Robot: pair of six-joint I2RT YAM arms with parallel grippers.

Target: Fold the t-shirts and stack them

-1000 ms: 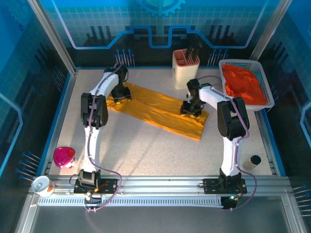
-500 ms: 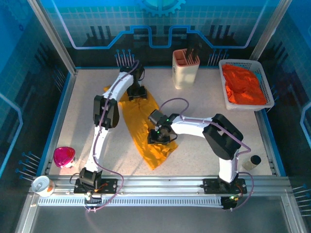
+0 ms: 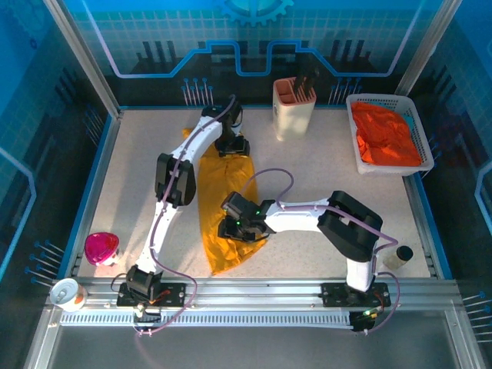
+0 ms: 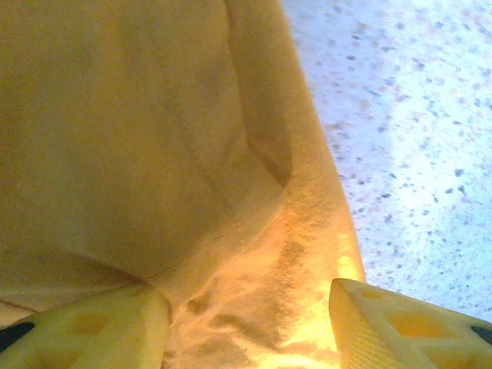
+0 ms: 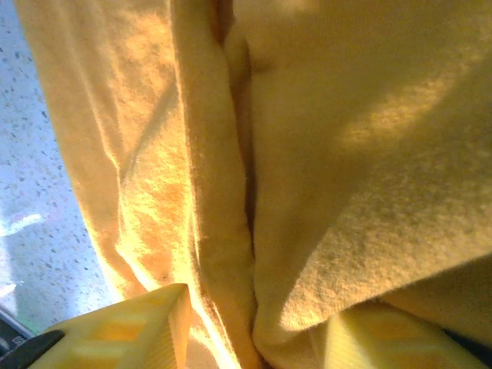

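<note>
Speckled table [image 3: 323, 184], blue-walled cell. Yellow shirt [image 3: 211, 204] lies mid-table as a long folded strip: soft, light, limp knit that looks likely to sag, so grab hems or corners. Right gripper [image 5: 257, 323] is part open over a thick fold at the near end. Left gripper [image 4: 250, 300] straddles the far hem; can't tell if clamped. Orange shirt [image 3: 384, 134] sits crumpled in mesh basket [image 3: 384, 98].

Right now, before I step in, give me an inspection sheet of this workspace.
Surface: speckled white table.
Job's things: yellow t-shirt lies as a long folded strip mid-table; orange t-shirt heaped in white basket, far right.
Clutter: cream holder with dark utensils; pink thing and cup, near left; jar, near right.
Pincers: left pincer open over the shirt's far end; right pincer lower down, grip unclear.
Cables: purple cable loops above mid-table.
Surroundings: blue see-through walls; metal rail at near edge.
</note>
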